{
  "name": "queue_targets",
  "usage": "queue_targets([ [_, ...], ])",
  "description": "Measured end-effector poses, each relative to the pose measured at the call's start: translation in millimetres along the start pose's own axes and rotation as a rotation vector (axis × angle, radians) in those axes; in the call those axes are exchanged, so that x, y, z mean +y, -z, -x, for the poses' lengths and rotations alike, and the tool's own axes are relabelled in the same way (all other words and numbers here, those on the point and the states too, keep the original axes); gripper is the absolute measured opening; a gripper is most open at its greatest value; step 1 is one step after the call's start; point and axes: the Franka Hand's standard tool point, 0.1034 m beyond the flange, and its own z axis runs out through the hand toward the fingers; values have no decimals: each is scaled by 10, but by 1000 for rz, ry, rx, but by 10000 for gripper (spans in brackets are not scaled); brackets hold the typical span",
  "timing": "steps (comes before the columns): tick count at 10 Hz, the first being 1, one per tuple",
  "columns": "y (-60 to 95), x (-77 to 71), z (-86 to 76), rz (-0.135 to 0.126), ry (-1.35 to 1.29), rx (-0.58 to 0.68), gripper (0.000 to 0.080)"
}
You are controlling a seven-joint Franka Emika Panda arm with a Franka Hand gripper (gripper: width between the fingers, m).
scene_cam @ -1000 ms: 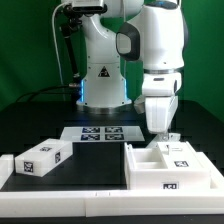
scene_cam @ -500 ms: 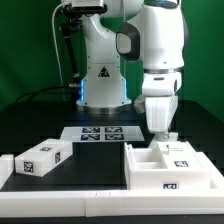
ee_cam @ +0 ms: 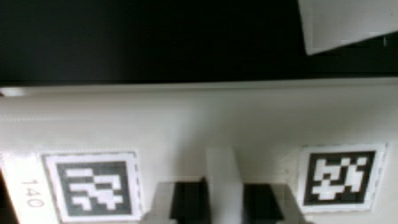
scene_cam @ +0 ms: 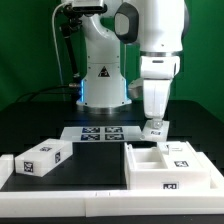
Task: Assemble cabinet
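**Materials and shapes.** All furniture parts are matte white plastic with square edges, and each carries black-and-white square tags. The table [scene_cam: 40, 125] is flat black.

**Gripper state.** The gripper [scene_cam: 154, 120] hangs vertically. The fingers [ee_cam: 187, 203] stand close together with only a thin white strip between them. They appear to pinch a thin ridge in the middle of a small panel [scene_cam: 156, 128], though the contact itself is blurred.

**Positions.**
- The cabinet body [scene_cam: 150, 176], an open box with inner dividers, lies nearer the exterior camera than the fingers and apart from them.
- A small drawer piece [scene_cam: 42, 158] lies well off to the exterior view's left of the fingers.
- The marker board [scene_cam: 100, 133] lies flat on the table, near the fingers on the same side.

**View differences.** Only the exterior view shows the arm, the body and the drawer piece. Only the wrist view shows the panel face close up. Two tags sit on that face, one outside each finger [ee_cam: 89, 185] [ee_cam: 342, 172].

**Writing.** The number "140" [ee_cam: 32, 190] is printed beside one tag. A triangular label [scene_cam: 101, 72] on the robot base is too small to read.
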Motion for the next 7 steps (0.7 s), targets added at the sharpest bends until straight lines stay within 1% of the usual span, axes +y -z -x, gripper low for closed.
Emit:
queue_targets([
  [2,34,129,151,-1,27,-7,68],
  [4,89,320,312,-4,32,-18,68],
  [7,79,313,314,-6,25,-17,68],
])
